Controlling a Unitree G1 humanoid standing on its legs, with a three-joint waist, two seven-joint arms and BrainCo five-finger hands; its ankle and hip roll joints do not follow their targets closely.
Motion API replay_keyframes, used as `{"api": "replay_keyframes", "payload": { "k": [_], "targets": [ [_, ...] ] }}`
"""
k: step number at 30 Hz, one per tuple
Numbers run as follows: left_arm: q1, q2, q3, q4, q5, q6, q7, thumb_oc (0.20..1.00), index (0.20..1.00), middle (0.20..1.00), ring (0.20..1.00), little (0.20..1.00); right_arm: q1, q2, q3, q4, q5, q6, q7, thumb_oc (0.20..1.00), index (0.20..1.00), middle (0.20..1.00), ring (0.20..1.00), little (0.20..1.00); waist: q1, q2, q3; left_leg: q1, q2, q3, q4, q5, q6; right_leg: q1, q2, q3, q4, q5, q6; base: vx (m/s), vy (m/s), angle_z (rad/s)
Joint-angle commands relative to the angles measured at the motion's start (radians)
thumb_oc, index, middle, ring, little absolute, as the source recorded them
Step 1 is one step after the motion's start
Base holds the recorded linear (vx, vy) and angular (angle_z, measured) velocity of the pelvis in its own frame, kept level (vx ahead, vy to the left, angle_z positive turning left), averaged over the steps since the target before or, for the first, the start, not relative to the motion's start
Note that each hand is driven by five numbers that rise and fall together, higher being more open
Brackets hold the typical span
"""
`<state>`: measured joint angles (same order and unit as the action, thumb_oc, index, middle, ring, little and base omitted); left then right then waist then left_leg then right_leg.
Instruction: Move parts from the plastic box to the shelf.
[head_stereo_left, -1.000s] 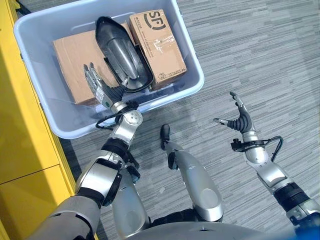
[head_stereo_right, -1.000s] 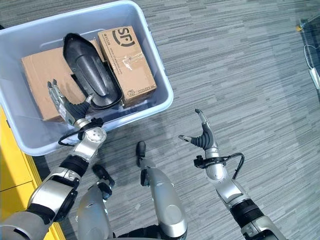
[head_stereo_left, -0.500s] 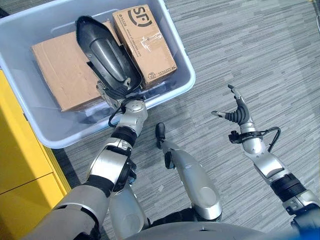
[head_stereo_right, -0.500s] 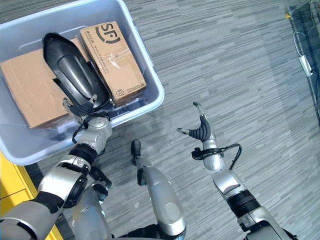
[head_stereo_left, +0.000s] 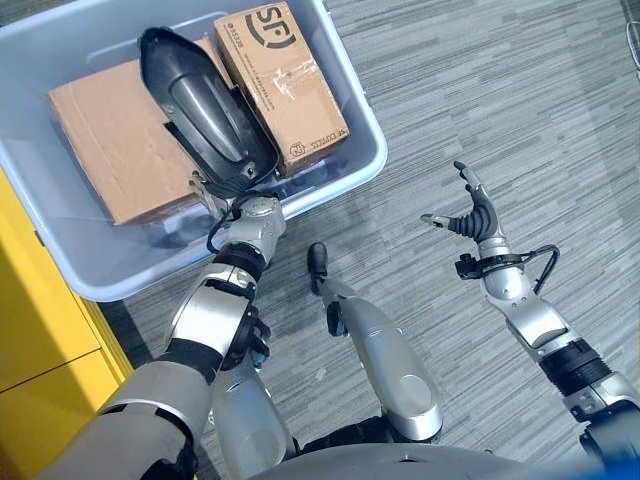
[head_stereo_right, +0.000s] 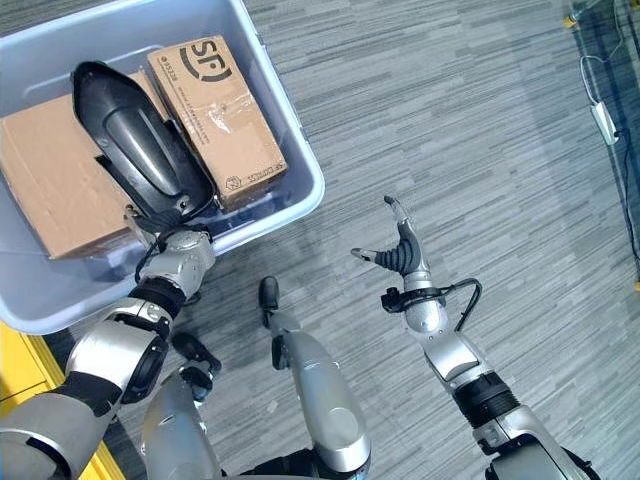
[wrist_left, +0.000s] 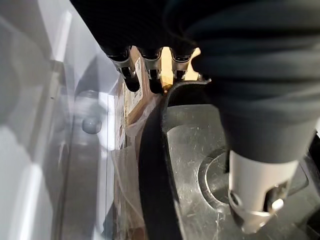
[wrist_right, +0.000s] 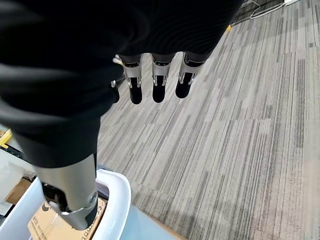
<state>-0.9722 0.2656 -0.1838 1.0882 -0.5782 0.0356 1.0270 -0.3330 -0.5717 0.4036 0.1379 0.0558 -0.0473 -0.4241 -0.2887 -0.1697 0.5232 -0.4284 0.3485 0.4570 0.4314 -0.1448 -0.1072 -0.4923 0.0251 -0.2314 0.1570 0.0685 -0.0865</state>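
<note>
Plastic box (head_stereo_left: 368, 172), a pale blue-grey tub, is sitting on the grey striped carpet (head_stereo_left: 500, 110) up at about 11 o'clock in the head views, right next to a yellow cabinet (head_stereo_left: 50, 360) running along the 9 o'clock edge. Inside it, a long black molded part (head_stereo_left: 205, 110) is lying diagonally on top of a big plain cardboard box (head_stereo_left: 100, 150), and a smaller taped cardboard box (head_stereo_left: 280, 85) is resting just beside the black part on its 3 o'clock side. The left hand (head_stereo_left: 228, 192) is reaching over the tub's near wall to the near end of the black part; in its wrist view the fingers (wrist_left: 152, 70) are going down along one side of the part's black rim with the thumb sitting on the other side, but it's still open around that black part's edge, not gripping it yet. The right hand (head_stereo_right: 400, 250) is hanging out over bare carpet at about 3 o'clock, well apart from the tub, fingers straight and spread with the thumb sticking out, holding nothing at all.
</note>
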Motion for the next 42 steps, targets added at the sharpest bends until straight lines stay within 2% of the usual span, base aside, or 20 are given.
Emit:
{"api": "replay_keyframes", "payload": {
  "k": [1,3,5,8,11,12,14,22,23,24,25,29,32,36,42],
  "targets": [
    [-0.006,0.088,0.025,0.003,-0.042,0.009,-0.049,1.000,1.000,1.000,1.000,1.000,0.005,-0.035,-0.052,-0.077,0.019,-0.018,-0.005,1.000,1.000,1.000,1.000,1.000,0.012,-0.108,-0.003,-0.052,0.127,-0.032,0.049,0.094,-0.109,-0.035,-0.089,-0.028,0.135,-0.125,0.168,0.03,-0.007,0.00],
    [-0.003,0.096,0.029,0.014,-0.020,0.013,-0.095,1.000,1.000,1.000,1.000,1.000,0.006,-0.036,-0.055,-0.079,0.022,-0.021,-0.011,1.000,1.000,1.000,1.000,1.000,0.012,-0.111,-0.003,-0.062,0.124,-0.036,0.053,0.090,-0.107,-0.046,-0.090,-0.028,0.140,-0.123,0.169,0.04,-0.024,-0.01],
    [0.005,0.113,0.009,0.012,0.064,0.060,-0.165,1.000,1.000,1.000,1.000,1.000,0.008,-0.052,-0.069,-0.096,0.026,-0.016,-0.016,1.000,1.000,1.000,1.000,1.000,0.010,-0.112,-0.003,-0.083,0.124,-0.041,0.064,0.087,-0.104,-0.067,-0.094,-0.027,0.155,-0.124,0.166,0.06,0.002,-0.01],
    [0.017,0.140,0.004,0.015,0.043,0.049,-0.172,1.000,1.000,1.000,1.000,1.000,0.008,-0.070,-0.087,-0.115,0.034,0.012,-0.011,1.000,1.000,1.000,1.000,1.000,0.009,-0.109,-0.003,-0.097,0.118,-0.041,0.066,0.083,-0.101,-0.090,-0.098,-0.019,0.167,-0.123,0.168,0.05,0.018,-0.03],
    [0.007,0.155,-0.010,0.008,0.110,0.056,-0.237,1.000,1.000,1.000,1.000,1.000,0.014,-0.077,-0.093,-0.108,0.038,0.002,-0.016,1.000,1.000,1.000,1.000,1.000,0.007,-0.106,-0.003,-0.120,0.113,-0.048,0.079,0.077,-0.097,-0.113,-0.101,-0.014,0.178,-0.123,0.165,0.03,-0.007,-0.01],
    [0.004,0.158,-0.019,0.002,0.134,0.079,-0.257,1.000,1.000,1.000,1.000,1.000,0.015,-0.079,-0.097,-0.106,0.039,0.000,-0.013,1.000,1.000,1.000,1.000,1.000,0.006,-0.105,-0.003,-0.125,0.111,-0.050,0.083,0.075,-0.096,-0.117,-0.101,-0.013,0.180,-0.124,0.165,0.00,0.000,0.00],
    [0.004,0.160,-0.044,-0.005,0.193,0.080,-0.261,1.000,1.000,1.000,1.000,1.000,0.008,-0.078,-0.100,-0.107,0.038,0.008,-0.009,1.000,1.000,1.000,1.000,1.000,0.005,-0.102,-0.003,-0.135,0.109,-0.051,0.088,0.075,-0.093,-0.129,-0.103,-0.011,0.186,-0.122,0.164,0.02,0.002,0.00],
    [-0.015,0.170,-0.064,0.007,0.144,0.092,-0.322,1.000,1.000,1.000,1.000,1.000,0.007,-0.086,-0.106,-0.096,0.038,0.004,-0.013,1.000,1.000,1.000,1.000,1.000,-0.002,-0.100,-0.003,-0.160,0.107,-0.055,0.103,0.072,-0.091,-0.158,-0.105,-0.004,0.198,-0.121,0.163,0.01,-0.002,-0.05],
    [-0.017,0.171,-0.064,0.004,0.118,0.089,-0.329,0.667,0.667,0.667,0.667,0.667,0.008,-0.086,-0.110,-0.101,0.039,0.008,-0.013,1.000,1.000,1.000,1.000,1.000,-0.003,-0.101,-0.003,-0.166,0.106,-0.056,0.107,0.067,-0.090,-0.162,-0.106,-0.003,0.198,-0.120,0.163,0.01,-0.008,0.05],
    [-0.017,0.170,-0.063,0.006,0.101,0.084,-0.324,0.275,0.275,0.275,0.275,0.275,0.006,-0.085,-0.111,-0.102,0.040,0.009,-0.014,1.000,1.000,1.000,1.000,1.000,-0.003,-0.101,-0.003,-0.169,0.105,-0.057,0.108,0.067,-0.090,-0.165,-0.105,-0.003,0.199,-0.119,0.163,0.01,-0.009,0.10],
    [-0.020,0.171,-0.061,0.012,0.091,0.078,-0.330,0.200,0.200,0.200,0.200,0.200,0.004,-0.084,-0.112,-0.103,0.041,0.012,-0.014,1.000,1.000,1.000,1.000,1.000,-0.004,-0.102,-0.003,-0.171,0.104,-0.057,0.109,0.063,-0.089,-0.167,-0.105,-0.002,0.199,-0.119,0.163,0.00,-0.003,-0.03],
    [-0.017,0.170,-0.059,0.024,0.126,0.085,-0.338,0.200,0.200,0.200,0.200,0.200,0.006,-0.086,-0.114,-0.107,0.044,0.015,-0.010,1.000,1.000,1.000,1.000,1.000,-0.006,-0.101,-0.003,-0.176,0.104,-0.057,0.111,0.065,-0.091,-0.171,-0.106,-0.001,0.199,-0.119,0.162,0.00,-0.002,-0.03],
    [-0.010,0.169,-0.053,0.027,0.087,0.085,-0.338,0.200,0.200,0.200,0.200,0.200,0.009,-0.088,-0.116,-0.111,0.045,0.017,-0.007,1.000,1.000,1.000,1.000,1.000,-0.005,-0.099,-0.003,-0.176,0.103,-0.057,0.111,0.066,-0.090,-0.173,-0.107,-0.001,0.201,-0.119,0.162,0.00,0.003,0.02],
    [-0.003,0.161,-0.036,0.031,0.068,0.067,-0.310,0.200,0.200,0.200,0.200,0.200,0.009,-0.081,-0.111,-0.109,0.040,0.017,-0.009,1.000,1.000,1.000,1.000,1.000,-0.003,-0.098,-0.003,-0.177,0.104,-0.058,0.114,0.065,-0.091,-0.173,-0.108,-0.001,0.203,-0.120,0.162,0.00,-0.004,0.09],
    [0.001,0.165,-0.015,0.018,0.065,0.080,-0.271,0.200,0.200,0.200,0.200,0.200,0.022,-0.075,-0.110,-0.114,0.039,0.016,-0.013,1.000,1.000,1.000,1.000,1.000,0.003,-0.098,-0.003,-0.180,0.103,-0.066,0.114,0.063,-0.093,-0.170,-0.109,-0.004,0.202,-0.120,0.163,-0.01,-0.014,0.06]
  ]
}}
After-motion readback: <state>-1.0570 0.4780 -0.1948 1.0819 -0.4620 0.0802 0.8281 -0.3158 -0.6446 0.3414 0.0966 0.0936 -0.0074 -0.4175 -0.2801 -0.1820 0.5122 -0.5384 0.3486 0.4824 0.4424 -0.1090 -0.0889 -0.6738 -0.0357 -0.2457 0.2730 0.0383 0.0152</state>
